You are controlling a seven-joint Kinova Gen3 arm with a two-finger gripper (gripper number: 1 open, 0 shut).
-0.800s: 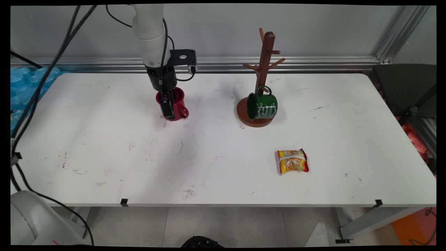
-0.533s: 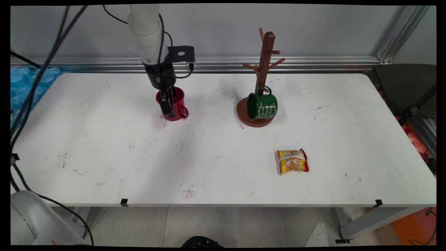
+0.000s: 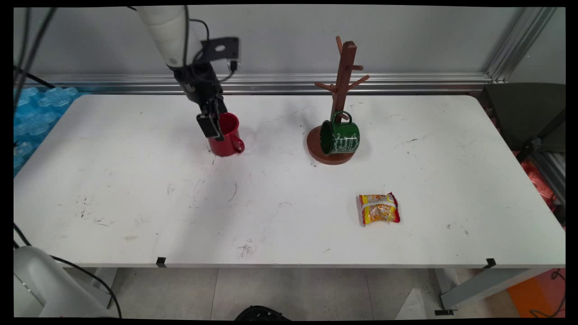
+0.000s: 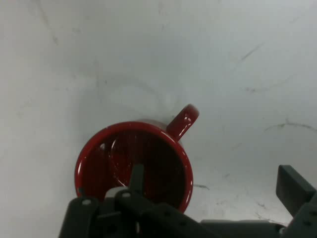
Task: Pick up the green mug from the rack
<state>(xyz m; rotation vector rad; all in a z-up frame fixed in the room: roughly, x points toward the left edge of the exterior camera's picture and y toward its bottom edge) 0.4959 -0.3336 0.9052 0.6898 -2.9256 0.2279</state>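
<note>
The gripper (image 3: 211,121) hung over the left rim of the red mug (image 3: 227,135), which stood upright on the worktop (image 3: 135,189) toward its far edge, left of the middle, with its handle turned toward the near right; the jaws stood apart, released, holding nothing; in the hand view one finger (image 4: 293,184) showed clear of the mug on the right while the other was mostly lost behind the black linkage, only a thin dark part of it showing against the mug's inside; the mug's near wall was cut off there by the linkage, and whether the gripper touched the rim could not be made out; in the main view the front finger covered part of the mug's left side; a wooden mug tree (image 3: 339,97) stood toward the far edge near the middle, a green mug (image 3: 341,136) hanging on its lowest peg, mouth turned left, hiding part of the round base; a yellow and red snack packet (image 3: 379,209) lay toward the near right, well apart from the rest, its print too small to read.
</note>
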